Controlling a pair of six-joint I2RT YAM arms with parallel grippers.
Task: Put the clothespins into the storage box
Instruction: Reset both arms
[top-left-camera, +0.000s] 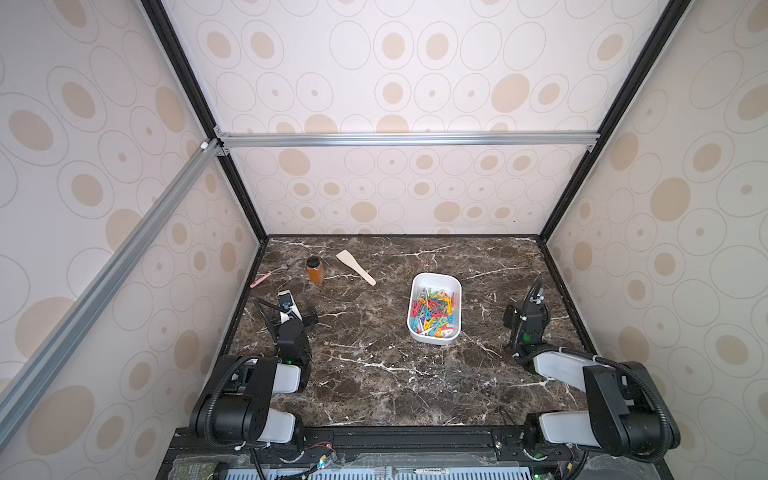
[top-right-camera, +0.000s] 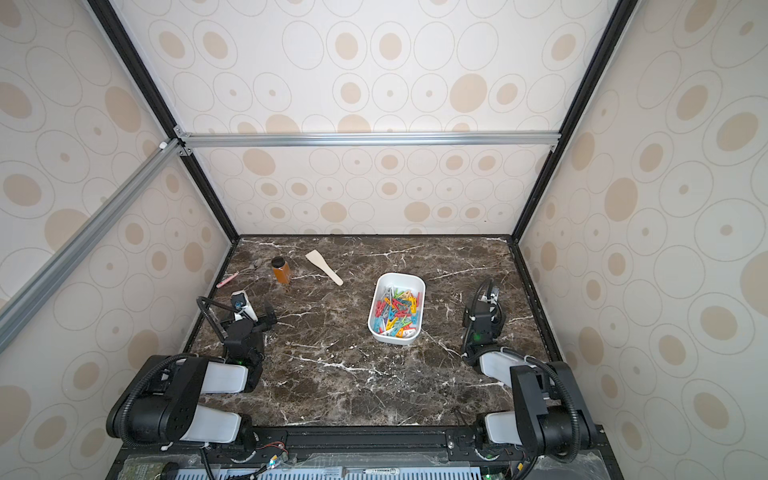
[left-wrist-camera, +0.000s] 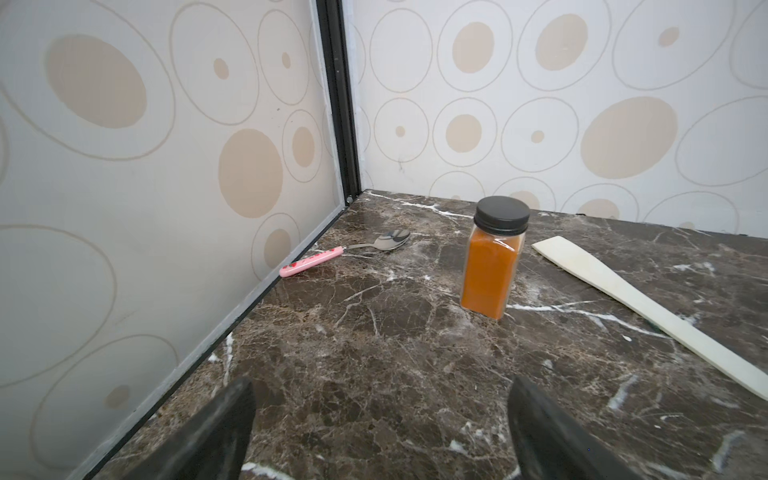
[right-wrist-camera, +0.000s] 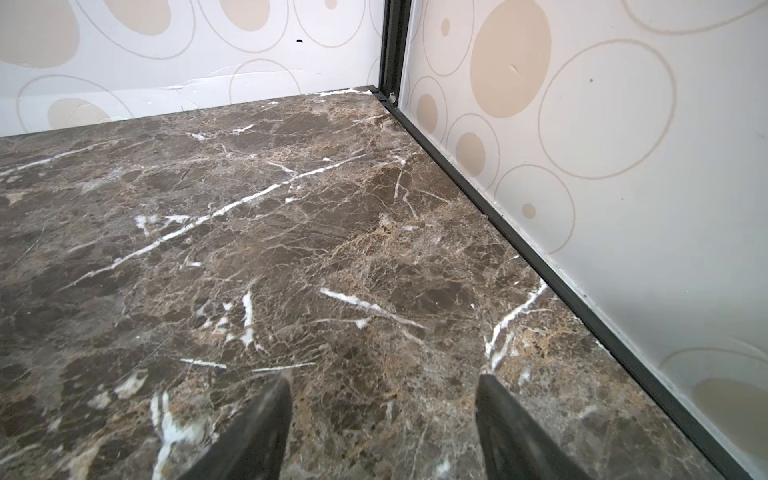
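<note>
Saw dark brown marble table, white rounded plastic storage box right of centre. Found black left end effector at left, jaws apart, empty; black right end effector at right, likewise. Noted small multicoloured plastic clothespins piled inside box.

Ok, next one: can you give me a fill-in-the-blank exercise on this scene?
The clothespins lie ____ the storage box.
The spice jar has a ____ lid.
The spoon has a ____ handle.
The left gripper and the right gripper both stand ____, holding nothing.
Missing words: inside; black; pink; open.
</note>
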